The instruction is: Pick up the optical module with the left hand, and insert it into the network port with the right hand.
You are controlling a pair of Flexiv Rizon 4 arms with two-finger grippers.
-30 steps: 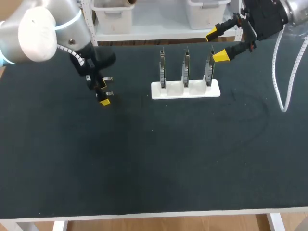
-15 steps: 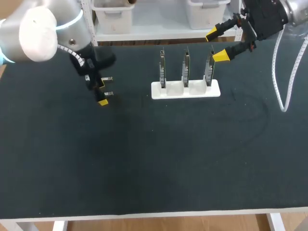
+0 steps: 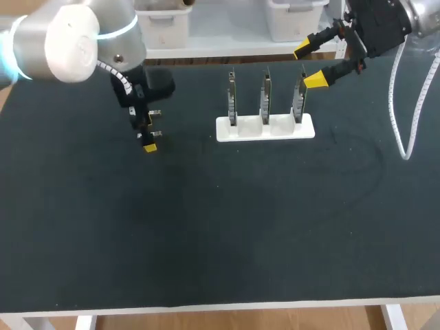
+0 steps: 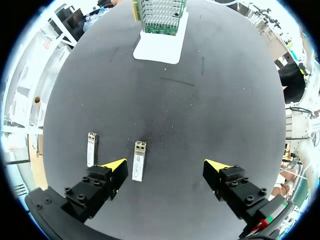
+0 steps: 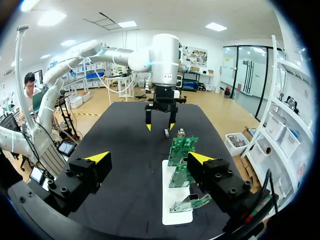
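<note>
Two small silver optical modules lie flat on the black table. My left gripper hangs open just above them: one module lies between its fingers, close to one yellow tip, and the other lies outside that tip. In the head view the modules show beside the left gripper. A white stand holds three upright green circuit boards with the network ports. My right gripper stands open and holds nothing, above the stand's far right end.
A white cable hangs from my right arm over the table's right part. From the right wrist view the stand and its boards sit just ahead of that gripper, with my left gripper beyond them.
My left arm's upper part has swung to the right, while its gripper has barely shifted over the modules. The right arm has kept still.
</note>
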